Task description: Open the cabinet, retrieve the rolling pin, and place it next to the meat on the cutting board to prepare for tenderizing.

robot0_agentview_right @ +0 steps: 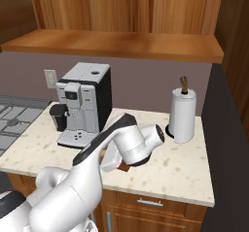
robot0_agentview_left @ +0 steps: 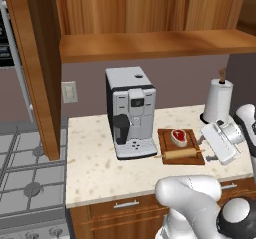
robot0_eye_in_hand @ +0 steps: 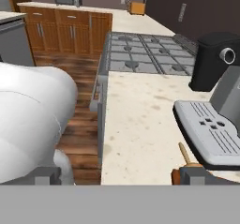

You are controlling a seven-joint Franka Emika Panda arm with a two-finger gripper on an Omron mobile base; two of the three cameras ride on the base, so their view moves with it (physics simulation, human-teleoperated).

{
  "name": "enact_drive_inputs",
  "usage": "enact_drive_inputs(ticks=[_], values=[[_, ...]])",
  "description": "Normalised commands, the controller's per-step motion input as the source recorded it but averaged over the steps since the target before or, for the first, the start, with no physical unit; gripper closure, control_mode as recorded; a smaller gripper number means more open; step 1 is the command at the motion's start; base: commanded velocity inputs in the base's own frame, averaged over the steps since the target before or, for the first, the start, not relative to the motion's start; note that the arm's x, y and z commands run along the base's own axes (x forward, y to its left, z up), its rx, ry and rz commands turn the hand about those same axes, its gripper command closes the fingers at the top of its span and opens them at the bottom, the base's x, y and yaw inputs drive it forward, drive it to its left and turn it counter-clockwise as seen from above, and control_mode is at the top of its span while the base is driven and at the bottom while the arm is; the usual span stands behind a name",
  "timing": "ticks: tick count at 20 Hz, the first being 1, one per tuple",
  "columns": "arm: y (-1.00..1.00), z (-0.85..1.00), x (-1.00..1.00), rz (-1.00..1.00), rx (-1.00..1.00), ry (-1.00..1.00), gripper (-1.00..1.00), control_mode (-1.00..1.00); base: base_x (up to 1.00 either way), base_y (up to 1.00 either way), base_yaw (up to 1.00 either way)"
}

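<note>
In the left base view, the cabinet (robot0_agentview_left: 45, 58) door stands open at upper left, its shelf running across the top. At center sits the coffee machine (robot0_agentview_left: 131, 112). Right of it, the cutting board (robot0_agentview_left: 180, 145) carries the meat (robot0_agentview_left: 178, 136) with the rolling pin (robot0_agentview_left: 181, 154) lying just in front. Far right, the gripper (robot0_agentview_left: 207, 144) hangs spread wide, holding nothing, beside the paper towel roll (robot0_agentview_left: 218, 101).

Glossy white rounded arm (robot0_agentview_right: 92, 173) segments fill the lower left of the right base view, with dark joint bands and a flat white hand (robot0_agentview_left: 220, 142).
</note>
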Motion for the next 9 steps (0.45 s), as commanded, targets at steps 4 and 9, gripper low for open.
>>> enact_drive_inputs(ticks=[4, 9], values=[[0.07, 0.3, -0.32, 0.0, 0.01, 0.0, -1.0, -1.0, 0.0, 0.0, 0.0], [0.12, 0.27, -0.48, 0.0, 0.0, 0.0, -1.0, -1.0, 0.0, 0.0, 0.0]])
